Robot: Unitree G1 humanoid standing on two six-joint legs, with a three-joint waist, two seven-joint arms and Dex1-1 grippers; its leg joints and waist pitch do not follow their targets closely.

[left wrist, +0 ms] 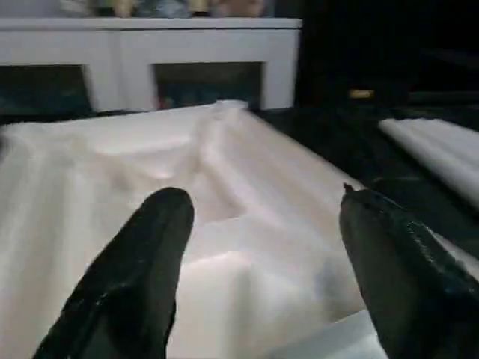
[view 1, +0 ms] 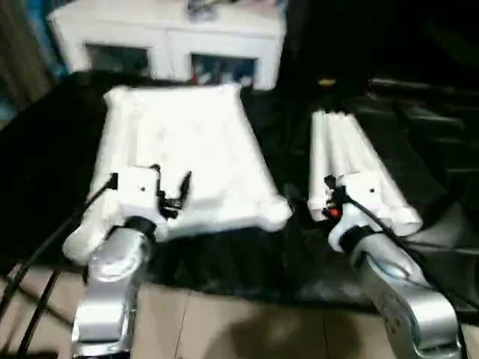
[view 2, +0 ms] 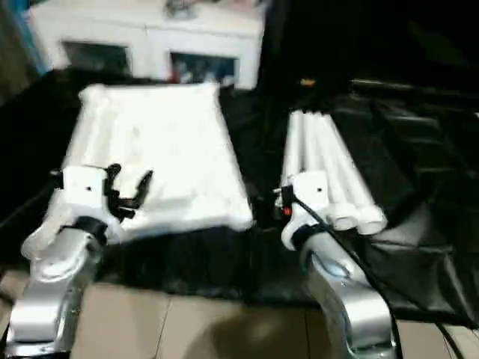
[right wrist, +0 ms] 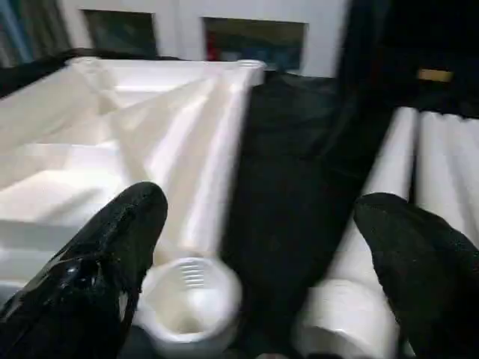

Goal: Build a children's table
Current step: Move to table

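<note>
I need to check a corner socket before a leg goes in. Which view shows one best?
The right wrist view: the near socket faces the camera, open and hollow. The eye views show it as a rounded corner; the left wrist view shows ribbing.

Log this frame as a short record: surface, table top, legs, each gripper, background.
surface: black cloth
table top: ribbed underside up, on the robot's left
legs: lying bundled side by side, to the right of the top
left gripper: open, empty, over the top
right gripper: open, empty, near a corner socket
background: white cabinet
</note>
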